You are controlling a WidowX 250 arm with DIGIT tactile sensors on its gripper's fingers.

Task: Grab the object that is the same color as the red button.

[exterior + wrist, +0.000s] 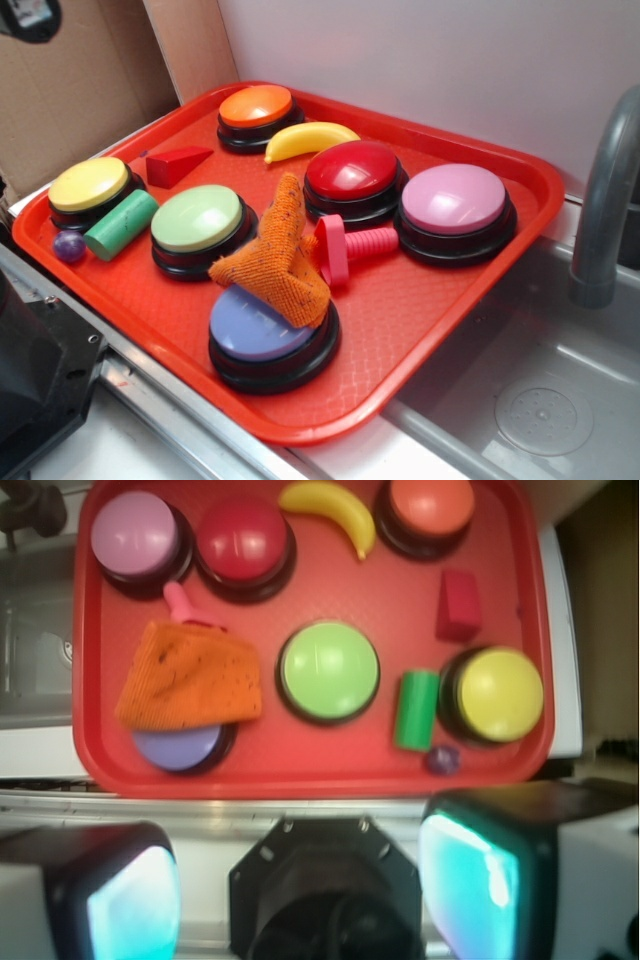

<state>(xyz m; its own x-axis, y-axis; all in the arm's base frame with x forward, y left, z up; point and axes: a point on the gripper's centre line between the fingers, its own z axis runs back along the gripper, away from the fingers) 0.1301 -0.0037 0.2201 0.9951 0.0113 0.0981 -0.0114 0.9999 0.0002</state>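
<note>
1. Nearest the wrist camera, the gripper [325, 880] hangs over the bare counter edge in front of the tray, its two fingers [470, 880] spread wide apart with nothing between them.
2. A red tray [420, 300] sits beside a grey sink [540, 400] and carries everything else.
3. At its near edge a purple dome button [255, 335] lies half covered by a crumpled orange cloth [275, 255].
4. A pinkish-red ribbed screw toy [350, 245] lies just beside the cloth, between it and the pink dome button [455, 200].
5. The red dome button [352, 170] stands on its black base next to the pink one, near the middle of the tray.
6. A yellow toy banana [305, 138] lies between the red button and the orange dome button [255, 107] at the far corner.
7. The dark red wedge block [177, 163] rests flat on the tray, between the orange button and the yellow dome button [88, 185], touching neither and well away from the gripper.
8. A green dome button [197, 220] sits centrally, with a green cylinder [120, 225] lying just beside the yellow button.
9. A small purple ball [69, 246] rests next to the cylinder's end.
</note>
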